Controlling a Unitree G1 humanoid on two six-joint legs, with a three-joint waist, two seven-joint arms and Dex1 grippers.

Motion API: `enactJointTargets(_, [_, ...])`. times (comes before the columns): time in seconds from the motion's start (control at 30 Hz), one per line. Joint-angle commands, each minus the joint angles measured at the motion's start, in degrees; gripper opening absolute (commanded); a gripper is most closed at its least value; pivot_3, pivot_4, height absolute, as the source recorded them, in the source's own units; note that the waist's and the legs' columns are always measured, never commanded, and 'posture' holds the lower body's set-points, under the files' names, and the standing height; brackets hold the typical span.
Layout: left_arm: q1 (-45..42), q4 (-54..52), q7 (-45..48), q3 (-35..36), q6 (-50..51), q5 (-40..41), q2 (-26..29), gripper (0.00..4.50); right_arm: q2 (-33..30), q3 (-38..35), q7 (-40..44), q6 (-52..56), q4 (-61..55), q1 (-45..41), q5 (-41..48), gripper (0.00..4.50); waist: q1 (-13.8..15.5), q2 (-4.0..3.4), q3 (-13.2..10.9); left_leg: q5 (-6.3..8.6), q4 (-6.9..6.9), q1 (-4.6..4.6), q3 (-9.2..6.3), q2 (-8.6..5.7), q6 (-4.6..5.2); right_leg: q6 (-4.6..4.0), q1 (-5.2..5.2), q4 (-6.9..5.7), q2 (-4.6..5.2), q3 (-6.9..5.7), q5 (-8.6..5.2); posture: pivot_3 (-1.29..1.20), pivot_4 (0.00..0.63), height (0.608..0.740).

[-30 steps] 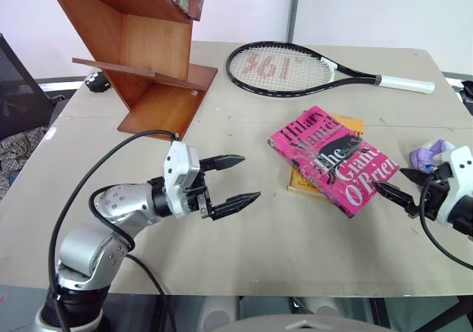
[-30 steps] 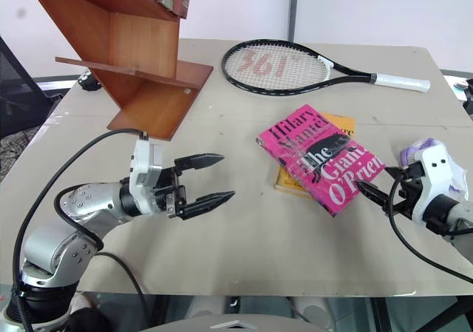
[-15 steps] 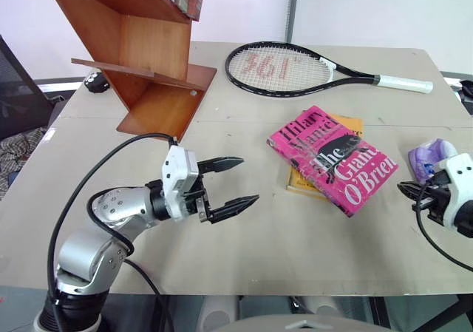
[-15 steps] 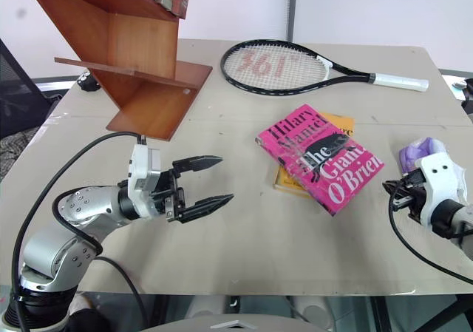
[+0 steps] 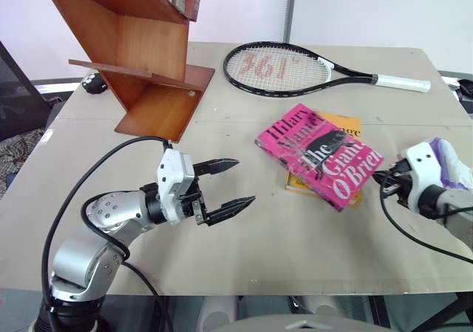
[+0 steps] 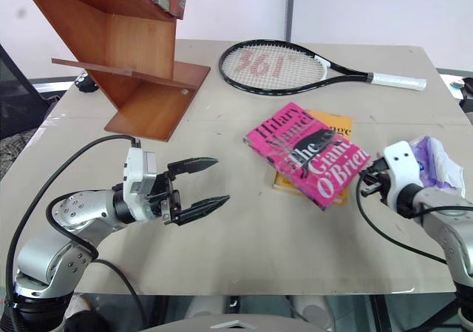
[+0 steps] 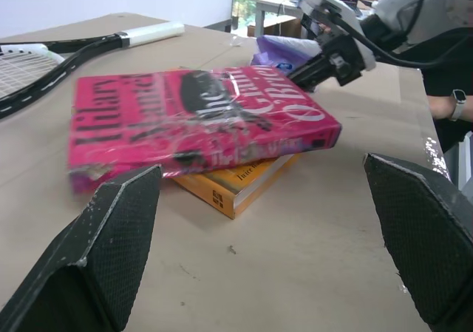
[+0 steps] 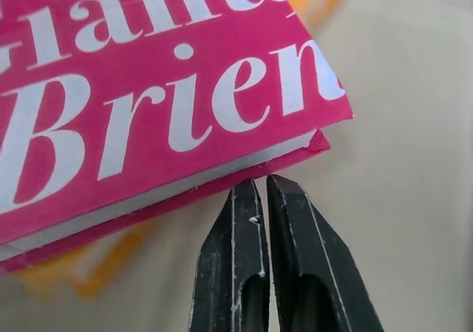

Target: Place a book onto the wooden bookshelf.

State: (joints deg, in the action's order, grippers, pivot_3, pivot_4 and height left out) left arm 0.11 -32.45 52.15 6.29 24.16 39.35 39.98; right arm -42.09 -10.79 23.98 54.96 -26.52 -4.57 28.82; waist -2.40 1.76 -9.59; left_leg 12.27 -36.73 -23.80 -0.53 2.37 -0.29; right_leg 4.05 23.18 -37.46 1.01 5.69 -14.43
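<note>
Beige table (image 5: 244,273) carries all items. At far left stands the shelf (image 5: 140,58), slanted, with several books already on an upper board; it is well apart from the work area.

Left gripper (image 5: 228,185) hovers above the table, fingers spread wide, empty, pointing toward the book. Its wrist view looks at the book side-on.

Behind centre lies a racket (image 5: 295,69), clear of both arms.

Book (image 5: 318,157), pink, lies flat and askew on a yellow book (image 5: 344,125), overhanging it. It is well apart from the shelf; no lift has begun.

Right gripper (image 6: 364,178) has its fingers pressed together, holding nothing, with the tips at the book's lower right corner, at the level of the bottom cover edge. Just beyond it sits a purple-and-white wad (image 5: 451,162).

Risks, as judged:
- Closed tips can only push; the book may slide or spin off the yellow book instead of rising.
- A push may drag the yellow book along.
- The tips may crease the thin cover.
- The left gripper stands apart from the book; nothing braces that side.
</note>
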Motion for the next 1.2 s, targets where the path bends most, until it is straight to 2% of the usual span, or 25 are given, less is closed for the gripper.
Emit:
enactJointTargets(0.03, [0.6,-1.6,-0.2,1.3,-1.2,-0.3,0.0,4.5,0.8,1.8,-0.7,-0.2,-0.1,-2.3,-1.5,0.03,0.1,0.0,0.0,0.0,0.0,-0.01,0.0,0.0,0.0,-0.03,0.0,0.0,0.0,0.0,0.02,0.0,0.15,0.74])
enactJointTargets(0.3, [3.9,-2.2,-1.9,2.0,0.1,-0.3,0.6,4.5,1.7,5.0,-1.0,0.0,0.8,-5.9,-4.0,0.03,0.0,0.0,0.0,0.0,0.02,-0.03,-0.02,-0.01,0.0,-0.08,0.04,-0.01,0.01,-0.01,0.05,0.0,0.15,0.74])
enactJointTargets(0.43, [5.1,-2.4,-2.1,1.9,-0.3,-0.7,0.7,4.5,-3.0,0.8,4.0,-3.2,-0.1,-1.0,-4.4,0.03,0.3,0.0,0.0,0.0,0.02,-0.06,0.0,-0.01,0.0,-0.09,0.07,-0.03,0.02,-0.01,0.05,0.0,0.15,0.74])
enactJointTargets(0.53, [5.3,-1.7,-1.5,1.7,-0.5,-0.9,0.8,4.5,-6.9,-9.0,12.8,-8.8,-0.9,8.1,-2.7,0.68,0.9,-0.04,0.0,0.0,0.02,-0.1,0.01,-0.05,0.0,-0.07,0.08,-0.02,0.06,0.0,0.04,0.0,0.15,0.74])
enactJointTargets(0.6, [5.3,-1.1,-1.0,1.6,-0.8,-1.0,0.8,4.5,-6.9,-16.1,19.9,-14.1,-2.6,13.5,0.9,1.5,1.4,-0.04,0.0,0.01,0.08,-0.12,0.02,-0.06,0.0,-0.06,0.08,0.06,0.07,0.0,0.03,0.0,0.15,0.74])
enactJointTargets(0.67, [5.3,-0.5,-0.2,1.5,-1.2,-1.3,0.9,4.5,-6.1,-22.2,25.5,-17.9,-4.3,17.0,4.6,2.52,1.2,-0.07,0.0,0.0,0.08,-0.09,0.04,-0.03,0.0,0.01,0.08,0.07,0.03,0.0,0.0,0.0,0.15,0.74])
enactJointTargets(0.73, [5.7,0.4,1.3,1.4,-2.2,-2.0,1.3,4.5,-5.3,-26.7,29.2,-20.1,-5.9,18.8,8.2,3.5,0.7,-0.05,0.0,0.0,0.08,0.03,0.06,0.07,0.0,0.18,0.05,0.03,-0.04,0.0,-0.05,0.0,0.15,0.74])
enactJointTargets(0.8, [6.1,1.1,2.8,1.8,-3.2,-2.4,1.7,4.5,-4.8,-29.5,31.4,-20.4,-7.8,19.9,11.8,4.23,0.5,-0.05,0.0,0.0,0.06,0.05,0.05,0.08,0.0,0.13,0.05,-0.02,-0.06,0.0,-0.07,0.0,0.15,0.74])
enactJointTargets(0.83, [6.4,1.5,3.6,2.5,-3.6,-2.2,2.0,4.5,-4.6,-30.8,33.0,-20.7,-9.4,21.1,13.8,4.39,0.4,-0.05,0.0,0.0,0.03,0.08,0.04,0.08,0.0,0.12,0.02,-0.05,-0.06,0.0,-0.07,0.0,0.15,0.74])
enactJointTargets(0.93, [7.1,3.6,7.1,4.9,-5.4,-1.9,3.3,4.5,-4.5,-32.2,36.7,-20.8,-13.8,26.1,17.1,4.39,0.4,-0.03,0.0,0.0,-0.03,0.05,0.06,0.08,0.0,0.12,0.02,-0.07,-0.04,0.0,-0.08,0.0,0.15,0.74])
enactJointTargets(1.1, [7.8,7.5,10.2,7.6,-7.3,-2.3,4.6,4.5,-2.8,-29.6,36.5,-24.9,-15.3,29.0,14.1,4.39,0.4,-0.01,0.0,0.01,-0.03,0.02,0.11,0.07,0.0,0.12,0.02,0.02,0.01,0.0,-0.09,0.0,0.15,0.74])
enactJointTargets(1.2, [8.0,7.3,8.1,8.5,-4.2,-0.7,4.3,4.5,-2.5,-28.5,35.8,-26.0,-15.0,29.1,13.4,4.39,0.4,-0.01,0.0,0.01,-0.03,0.0,0.14,0.07,-0.01,0.12,0.02,0.06,0.05,0.0,-0.09,0.0,0.15,0.74])
